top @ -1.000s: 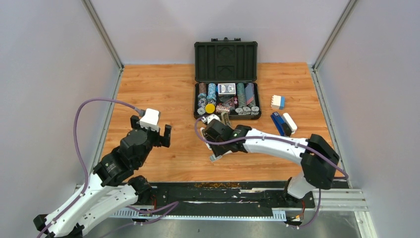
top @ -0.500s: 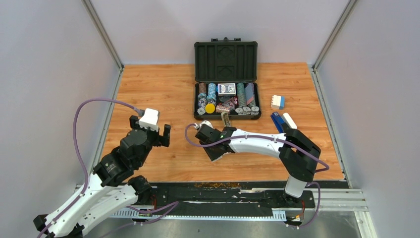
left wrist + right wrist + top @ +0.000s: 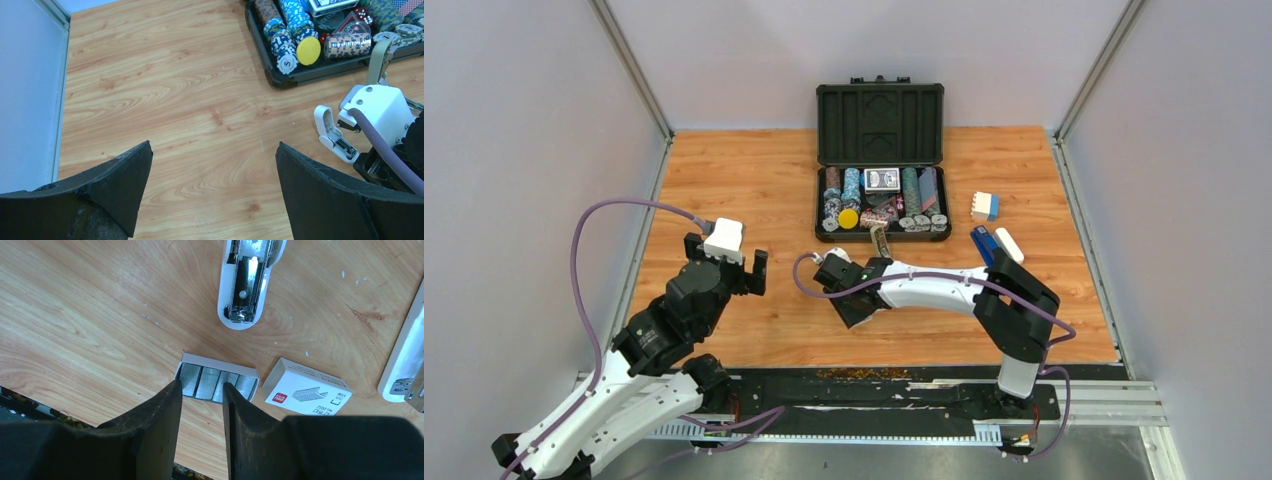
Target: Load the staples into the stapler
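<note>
In the right wrist view the staples [image 3: 217, 382] lie as silvery strips in a small white tray on the wood, and the tray's printed sleeve [image 3: 305, 392] lies just to its right. Beyond them lies the stapler [image 3: 247, 280], swung open with its metal channel facing up. Another stapler's olive top [image 3: 881, 241] stands up near the case. My right gripper [image 3: 200, 390] hovers low just in front of the tray, its jaws a narrow gap apart and holding nothing. Far to the left, my left gripper [image 3: 212, 150] is wide open over bare wood.
An open black case [image 3: 880, 165] full of poker chips and cards stands at the back. A dark blue stapler [image 3: 986, 250] and a white and blue box [image 3: 985, 206] lie to its right. A white object [image 3: 405, 365] shows at the right wrist view's edge.
My right arm has folded in and lowered its gripper a little. The left arm has not moved.
</note>
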{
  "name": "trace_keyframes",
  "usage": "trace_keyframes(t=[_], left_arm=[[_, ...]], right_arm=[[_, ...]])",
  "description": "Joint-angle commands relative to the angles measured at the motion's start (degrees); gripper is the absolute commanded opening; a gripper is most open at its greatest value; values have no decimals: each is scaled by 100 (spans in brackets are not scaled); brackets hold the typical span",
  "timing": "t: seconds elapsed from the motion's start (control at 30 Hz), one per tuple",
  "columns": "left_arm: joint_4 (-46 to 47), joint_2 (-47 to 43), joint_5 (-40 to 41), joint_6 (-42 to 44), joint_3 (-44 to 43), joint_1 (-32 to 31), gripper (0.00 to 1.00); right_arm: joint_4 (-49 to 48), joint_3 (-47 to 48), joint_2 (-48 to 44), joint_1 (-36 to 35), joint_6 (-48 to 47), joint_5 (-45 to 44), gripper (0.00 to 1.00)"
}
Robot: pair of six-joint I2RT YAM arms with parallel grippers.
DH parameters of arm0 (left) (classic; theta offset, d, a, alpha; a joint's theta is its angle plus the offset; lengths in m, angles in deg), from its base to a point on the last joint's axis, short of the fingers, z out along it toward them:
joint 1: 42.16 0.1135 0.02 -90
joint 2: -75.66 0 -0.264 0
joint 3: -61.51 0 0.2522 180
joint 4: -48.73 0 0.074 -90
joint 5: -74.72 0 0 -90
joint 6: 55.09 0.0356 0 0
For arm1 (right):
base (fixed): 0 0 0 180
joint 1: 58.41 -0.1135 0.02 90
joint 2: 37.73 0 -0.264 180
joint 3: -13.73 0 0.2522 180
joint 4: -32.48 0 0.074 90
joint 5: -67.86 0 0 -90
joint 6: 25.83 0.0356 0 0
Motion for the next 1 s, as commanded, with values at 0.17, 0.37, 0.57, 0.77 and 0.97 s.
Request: trace_keyframes(t=[0.17, 0.37, 0.57, 0.77, 0.97], left_arm=[[114, 30, 96, -28, 25, 45, 100], [107, 66, 42, -71, 10, 45, 100], [89, 91, -48, -177, -10, 45, 100], [80, 141, -96, -196, -19, 41, 100], [82, 155, -94, -191, -19, 45, 100]], right_arm=[[21, 29, 204, -40, 165, -148, 37], [36, 63, -118, -39, 102, -254, 32], [41, 23, -274, -31, 118, -420, 23], [102, 24, -362, -34, 191, -434, 20], [-47, 53, -436, -40, 213, -142, 26]])
